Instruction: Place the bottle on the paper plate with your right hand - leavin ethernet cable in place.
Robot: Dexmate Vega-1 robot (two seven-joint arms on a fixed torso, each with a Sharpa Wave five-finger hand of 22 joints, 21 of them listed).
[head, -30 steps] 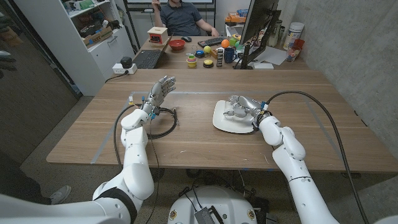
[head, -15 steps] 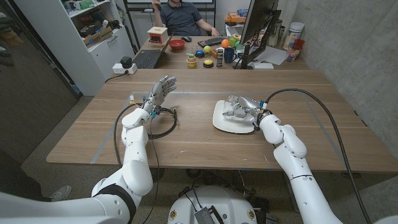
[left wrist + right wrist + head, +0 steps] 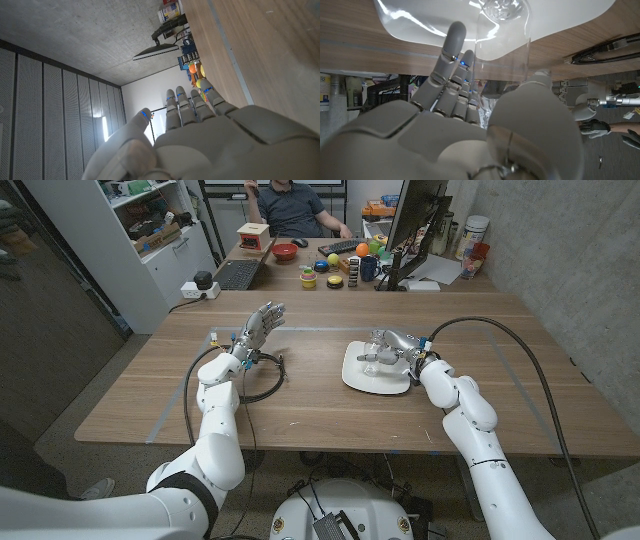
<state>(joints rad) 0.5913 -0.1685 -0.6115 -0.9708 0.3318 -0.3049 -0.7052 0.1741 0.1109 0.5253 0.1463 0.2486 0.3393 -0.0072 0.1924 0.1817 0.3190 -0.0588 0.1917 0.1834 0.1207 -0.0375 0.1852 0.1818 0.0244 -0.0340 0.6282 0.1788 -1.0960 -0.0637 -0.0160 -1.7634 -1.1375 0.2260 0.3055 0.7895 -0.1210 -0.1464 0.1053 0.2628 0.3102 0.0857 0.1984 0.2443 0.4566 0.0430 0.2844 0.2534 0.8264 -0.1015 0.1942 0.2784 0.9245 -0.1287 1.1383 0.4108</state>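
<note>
A clear plastic bottle (image 3: pixel 373 352) is being held upright on the white paper plate (image 3: pixel 358 378), which is lying on the wooden table (image 3: pixel 330 405) a little right of centre. The bottle is being gripped by the right hand (image 3: pixel 402 350), with the thumb (image 3: pixel 532 107) seen on one side of the clear body and the fingers (image 3: pixel 451 55) curving along the other in the right wrist view, where the bottle (image 3: pixel 502 45) is shown with its base over the plate (image 3: pixel 420 22). Whether the base is actually touching the plate cannot be told. To the left, well apart from the plate, a black ethernet cable (image 3: pixel 262 375) is lying in a loose loop on the table. The left hand (image 3: pixel 255 327) is being held up above the table near that loop, holding nothing, with its fingers (image 3: pixel 187 105) extended and close together. At the far end, a second table is crowded with small colourful items, a laptop (image 3: pixel 238 273) and a monitor (image 3: pixel 412 220), and a person (image 3: pixel 292 207) is sitting behind it.
</note>
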